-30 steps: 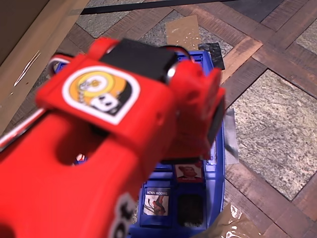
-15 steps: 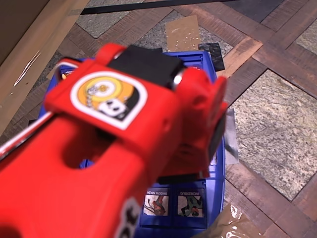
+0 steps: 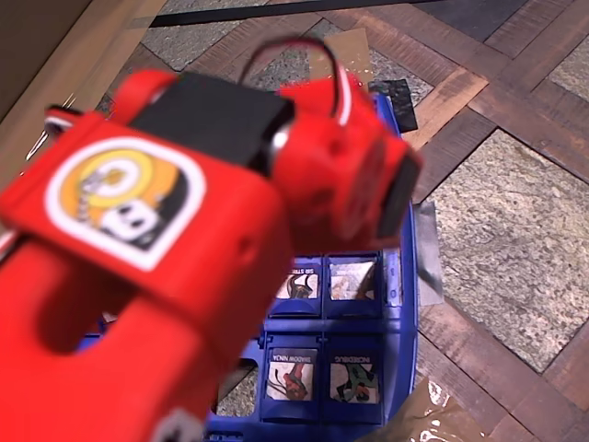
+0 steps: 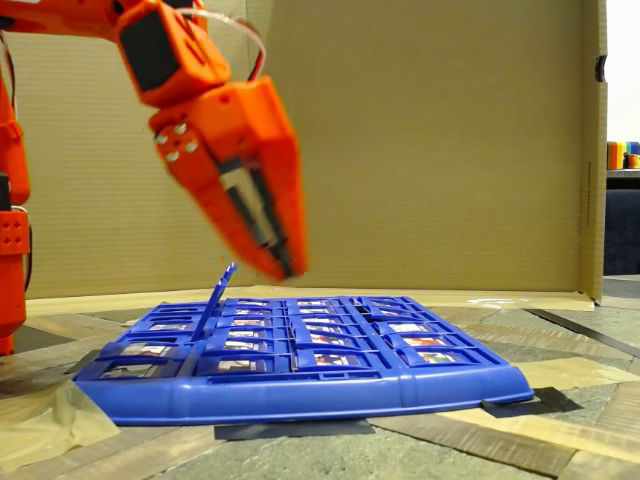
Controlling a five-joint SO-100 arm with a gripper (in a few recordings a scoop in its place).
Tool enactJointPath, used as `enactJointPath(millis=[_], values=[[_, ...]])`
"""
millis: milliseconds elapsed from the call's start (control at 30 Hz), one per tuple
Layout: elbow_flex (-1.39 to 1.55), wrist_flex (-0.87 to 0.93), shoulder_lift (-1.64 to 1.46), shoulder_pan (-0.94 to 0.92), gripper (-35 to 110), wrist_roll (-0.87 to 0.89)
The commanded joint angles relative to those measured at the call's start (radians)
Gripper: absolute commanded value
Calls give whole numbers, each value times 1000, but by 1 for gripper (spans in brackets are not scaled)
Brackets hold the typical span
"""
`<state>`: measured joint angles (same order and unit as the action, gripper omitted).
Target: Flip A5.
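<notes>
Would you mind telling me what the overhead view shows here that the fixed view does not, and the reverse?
Only the overhead view shows the printed faces of the flat tiles from above, with white cards and coloured figures, plus the round sticker on the arm. Only the fixed view shows the gripper hanging above the board, clear of the tiles, one tile standing tilted up at the left, and the cardboard wall behind. Both show the red arm and the blue game board, most tiles lying flat.
</notes>
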<state>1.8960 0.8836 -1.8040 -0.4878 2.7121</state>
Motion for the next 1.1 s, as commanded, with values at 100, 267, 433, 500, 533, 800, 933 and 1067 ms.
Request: enactJointPath(millis=[100,267,433,500,533,800,933,1067], values=[[11,-282,-127,41,0,86],[74,-523,-221,89,0,127],[127,-680,-318,146,0,158],[156,-752,-367,172,0,169],[173,-799,-393,184,0,175],[376,-1177,-624,302,0,199],[509,-1367,-752,365,0,199],[667,-1582,-887,420,0,201]])
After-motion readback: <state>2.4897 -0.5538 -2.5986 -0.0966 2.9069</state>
